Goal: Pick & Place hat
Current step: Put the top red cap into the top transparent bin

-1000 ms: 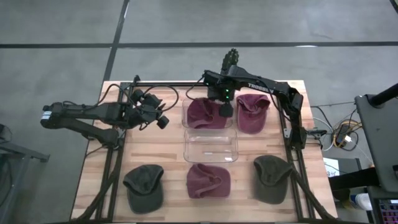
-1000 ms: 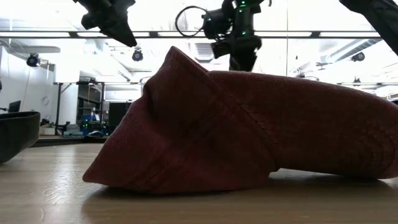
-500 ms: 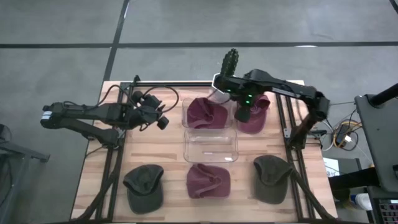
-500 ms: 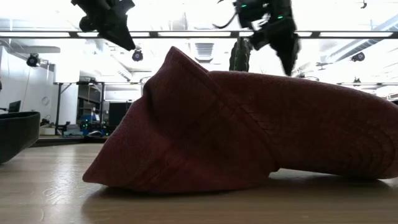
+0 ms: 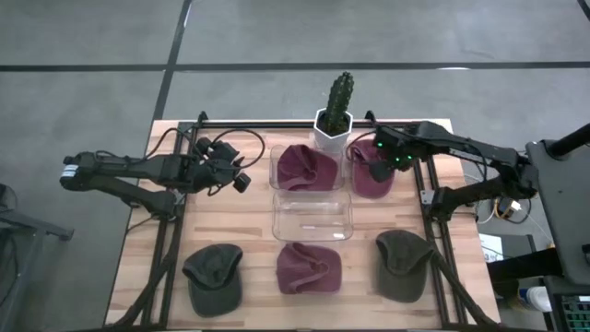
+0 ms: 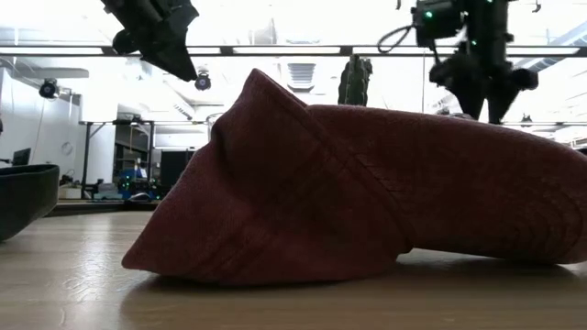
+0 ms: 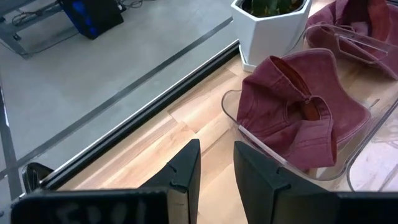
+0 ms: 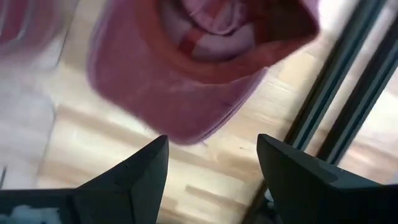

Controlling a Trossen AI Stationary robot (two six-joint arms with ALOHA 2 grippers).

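— Where's the hat?

— The maroon hat (image 5: 371,173) lies on the wooden table (image 5: 249,249) at the far right, a soft crumpled cloth cap, underside up in the right wrist view, with a paler lining showing inside the crown (image 8: 205,56).

— And the tool?

— The right gripper (image 5: 380,169) hangs directly above that hat, its two dark fingers (image 8: 134,174) spread wide apart with nothing between them. No contact that I can see.

— What's beside it?

— Just to its left, a second maroon cap (image 5: 307,167) sits folded inside a clear plastic bin (image 5: 276,175), thin see-through walls with rounded corners. A second clear bin (image 5: 312,218) lies right in front of that one. Behind them stands a white angular pot with a ribbed green cactus (image 5: 337,109).

— Left side?

— The left gripper (image 5: 241,175) waits over the table's left part, well apart from the hats, its fingers (image 7: 186,174) parted by a narrow gap, holding nothing.

— Front row?

— A dark olive cap (image 5: 214,277) at left, a third maroon cap (image 5: 309,268) in the middle, another olive cap (image 5: 402,266) at right. The low view is filled by that front maroon one (image 6: 367,192), plain stitched cloth, brim curved downward.
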